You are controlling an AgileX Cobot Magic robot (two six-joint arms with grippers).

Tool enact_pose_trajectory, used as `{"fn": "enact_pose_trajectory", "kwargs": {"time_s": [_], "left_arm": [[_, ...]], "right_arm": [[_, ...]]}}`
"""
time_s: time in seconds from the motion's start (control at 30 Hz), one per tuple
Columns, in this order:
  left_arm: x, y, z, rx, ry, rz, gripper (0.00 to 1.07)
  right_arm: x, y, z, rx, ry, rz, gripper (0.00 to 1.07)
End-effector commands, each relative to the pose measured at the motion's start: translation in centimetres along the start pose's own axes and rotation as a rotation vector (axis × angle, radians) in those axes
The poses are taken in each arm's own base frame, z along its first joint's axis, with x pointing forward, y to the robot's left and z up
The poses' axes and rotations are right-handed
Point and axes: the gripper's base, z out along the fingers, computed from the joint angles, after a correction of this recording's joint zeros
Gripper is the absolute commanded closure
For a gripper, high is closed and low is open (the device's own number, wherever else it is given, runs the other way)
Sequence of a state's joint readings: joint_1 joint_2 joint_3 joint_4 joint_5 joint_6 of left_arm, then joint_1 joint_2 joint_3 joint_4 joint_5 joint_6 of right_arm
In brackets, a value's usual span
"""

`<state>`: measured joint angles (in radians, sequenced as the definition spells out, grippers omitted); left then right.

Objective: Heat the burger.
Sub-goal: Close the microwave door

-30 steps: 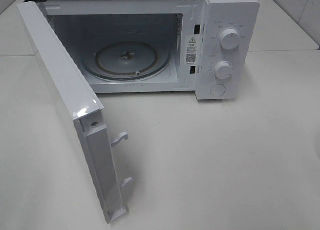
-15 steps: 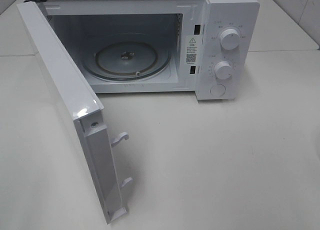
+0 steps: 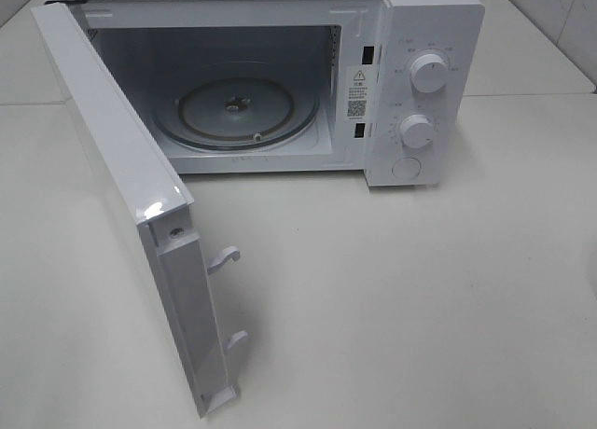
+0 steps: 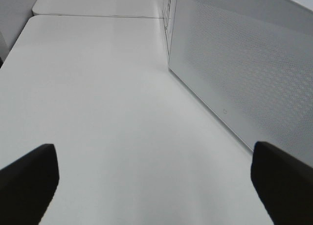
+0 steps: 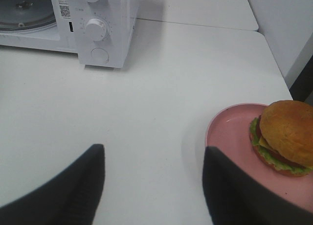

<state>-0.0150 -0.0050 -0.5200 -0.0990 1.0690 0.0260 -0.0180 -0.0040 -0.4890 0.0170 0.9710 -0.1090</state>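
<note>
Our right gripper has its jaws apart around bare table, one finger at the pink plate's rim. The burger sits off-centre there—a skewed pinch could tip it. The left gripper is spread wide beside the microwave door.

White table, a seam running across its far part. On it, far centre: a white microwave, door swung open toward the near left. At the table's right edge: a pink plate, well apart from the microwave.
</note>
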Motion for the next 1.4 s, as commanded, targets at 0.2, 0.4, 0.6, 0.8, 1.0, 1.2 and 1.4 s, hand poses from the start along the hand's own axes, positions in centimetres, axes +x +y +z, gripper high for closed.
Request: {"fn": "enact_pose_trajectory", "kwargs": {"time_s": [0.2, 0.4, 0.6, 0.8, 1.0, 1.2, 1.4], "left_arm": [[0.1, 0.0, 0.0, -0.003, 0.001, -0.004, 0.06], [0.1, 0.0, 0.0, -0.003, 0.001, -0.004, 0.06], [0.1, 0.0, 0.0, -0.003, 0.001, -0.004, 0.06], [0.1, 0.0, 0.0, -0.003, 0.001, -0.004, 0.06], [-0.7, 0.0, -0.4, -0.003, -0.055, -0.005, 0.06], [-3.6, 0.3, 0.7, -0.032, -0.211, 0.008, 0.07], [-5.0, 0.7, 3.8, -0.049, -0.26, 0.006, 0.37]], "right_arm": [[0.2, 0.1, -0.4, 0.003, -0.034, 0.009, 0.67], [0.2, 0.1, -0.4, 0.003, -0.034, 0.009, 0.71], [0.2, 0.1, -0.4, 0.003, -0.034, 0.009, 0.71], [0.2, 0.1, -0.4, 0.003, -0.034, 0.009, 0.71], [0.2, 0.1, -0.4, 0.003, -0.034, 0.009, 0.71], [0.2, 0.1, -0.4, 0.003, -0.034, 0.009, 0.71], [0.2, 0.1, -0.4, 0.003, -0.034, 0.009, 0.71]]}}
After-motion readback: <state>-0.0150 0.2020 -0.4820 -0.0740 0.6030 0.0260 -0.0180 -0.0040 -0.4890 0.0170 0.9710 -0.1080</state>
